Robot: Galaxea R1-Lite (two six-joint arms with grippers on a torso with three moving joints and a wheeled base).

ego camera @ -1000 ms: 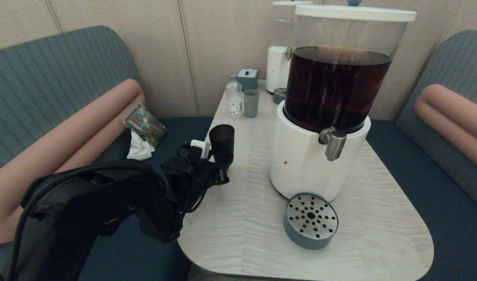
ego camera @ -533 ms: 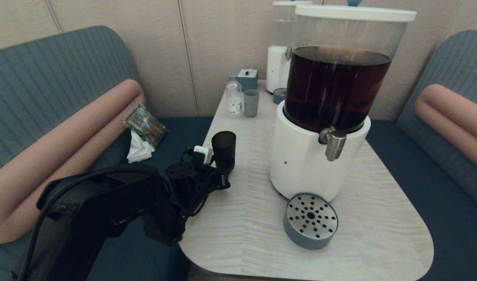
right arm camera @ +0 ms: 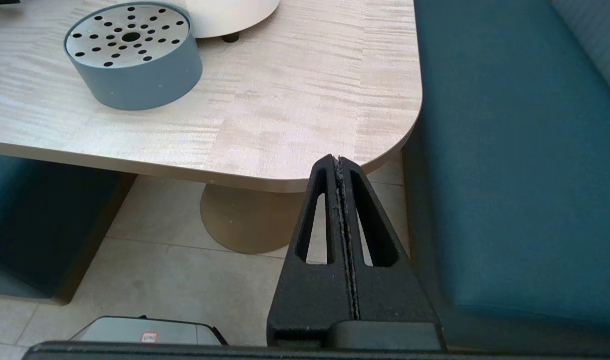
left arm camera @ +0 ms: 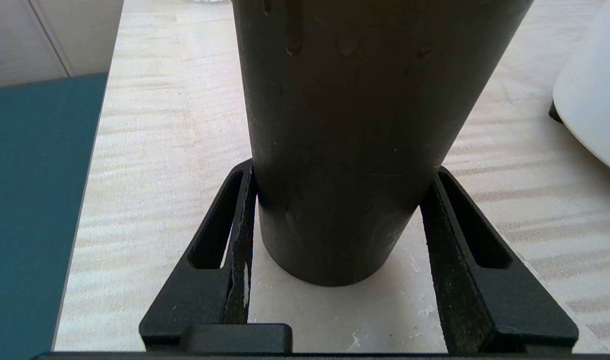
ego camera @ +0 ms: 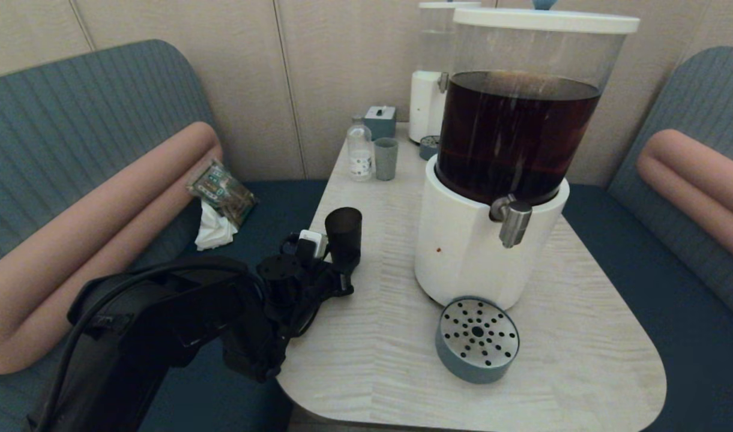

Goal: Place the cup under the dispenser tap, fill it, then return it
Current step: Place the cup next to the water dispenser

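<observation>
The matte black cup stands upright near the left edge of the table, well left of the dispenser tap. My left gripper is shut on the cup, low on its body. In the left wrist view both fingers press the sides of the cup around the left gripper, and the cup's base sits at the tabletop. The tap sticks out of the big dispenser's white base, under dark brown liquid. My right gripper is shut and empty, below the table's near right corner.
A round blue-grey drip tray with a perforated metal top lies below the tap, also in the right wrist view. At the back stand a small bottle, a grey-green cup and a smaller white dispenser. Benches flank the table.
My left gripper has lowered the cup and brought it slightly nearer; its rim sits lower in the head view than a second ago. Nothing else moved.
</observation>
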